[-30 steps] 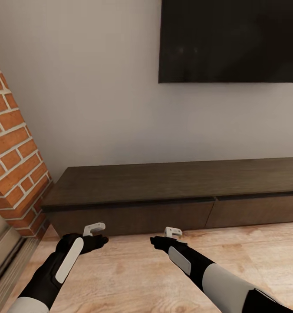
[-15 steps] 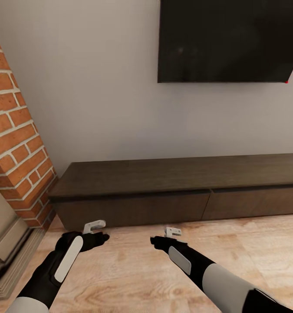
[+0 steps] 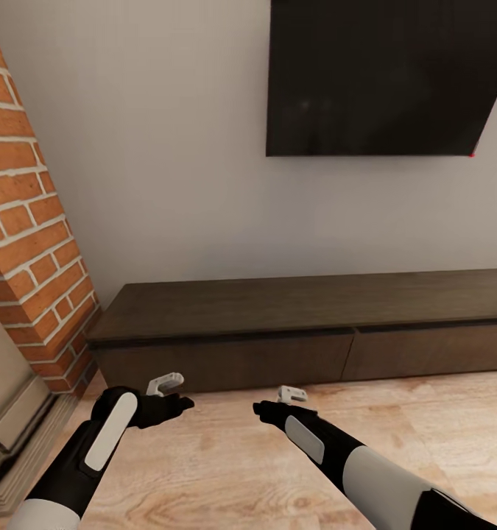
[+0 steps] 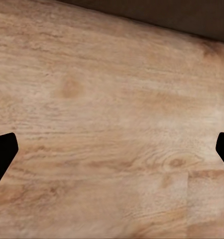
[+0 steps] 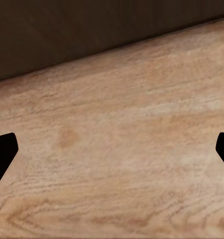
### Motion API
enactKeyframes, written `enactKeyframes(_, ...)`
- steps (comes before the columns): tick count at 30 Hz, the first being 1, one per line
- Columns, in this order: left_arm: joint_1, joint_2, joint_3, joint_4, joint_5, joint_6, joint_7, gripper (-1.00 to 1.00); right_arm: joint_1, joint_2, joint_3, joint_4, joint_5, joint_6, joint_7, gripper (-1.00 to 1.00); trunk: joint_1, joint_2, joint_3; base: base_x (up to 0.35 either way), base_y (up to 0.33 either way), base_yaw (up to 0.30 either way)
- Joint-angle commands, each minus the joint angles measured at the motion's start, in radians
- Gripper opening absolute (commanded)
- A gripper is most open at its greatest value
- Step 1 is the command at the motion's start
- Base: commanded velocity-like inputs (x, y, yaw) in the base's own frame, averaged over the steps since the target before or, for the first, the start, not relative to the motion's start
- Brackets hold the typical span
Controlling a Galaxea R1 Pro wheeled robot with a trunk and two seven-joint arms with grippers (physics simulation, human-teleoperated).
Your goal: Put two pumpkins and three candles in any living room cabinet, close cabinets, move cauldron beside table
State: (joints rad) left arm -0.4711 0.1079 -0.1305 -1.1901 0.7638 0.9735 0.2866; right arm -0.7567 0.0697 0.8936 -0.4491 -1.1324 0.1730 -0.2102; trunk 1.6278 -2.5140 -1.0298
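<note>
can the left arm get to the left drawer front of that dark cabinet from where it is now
Probably yes. The left gripper hangs open and empty over bare wood floor, just short of the cabinet, with nothing between them. The closed drawer front shows no handle, though.

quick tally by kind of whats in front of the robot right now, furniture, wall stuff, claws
cabinet: 1
drawer fronts: 2 (left drawer front, right drawer front)
wall screen: 1
brick column: 1
claws: 2 (left claw, right claw), both open and empty
total: 7
</note>
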Motion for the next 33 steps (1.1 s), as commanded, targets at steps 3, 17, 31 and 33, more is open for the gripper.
enactKeyframes(3, -0.001, 0.001, 0.018, -0.002, 0.012, 0.005, 0.011, 1.00, -0.001, -0.001, 0.006, -0.002, -0.006, 0.002, -0.008, 1.00, -0.001, 0.000, 0.011, 0.000, 0.000, 0.000)
enactKeyframes(17, -0.001, 0.001, 0.050, 0.004, 0.012, 0.008, 0.011, 1.00, -0.001, -0.001, 0.006, -0.002, -0.007, 0.004, -0.008, 1.00, -0.008, 0.004, 0.065, -0.052, 0.000, 0.000)
enactKeyframes(31, -0.001, 0.001, 0.052, 0.003, 0.012, 0.008, 0.011, 1.00, -0.001, -0.001, 0.007, 0.002, -0.006, 0.005, -0.008, 1.00, -0.014, 0.007, 0.119, -0.112, 0.000, 0.000)
enactKeyframes(33, -0.001, 0.001, 0.052, 0.003, 0.012, 0.008, 0.011, 1.00, -0.001, -0.001, 0.007, 0.001, -0.006, 0.004, -0.008, 1.00, -0.015, 0.007, 0.127, -0.003, 0.000, 0.000)
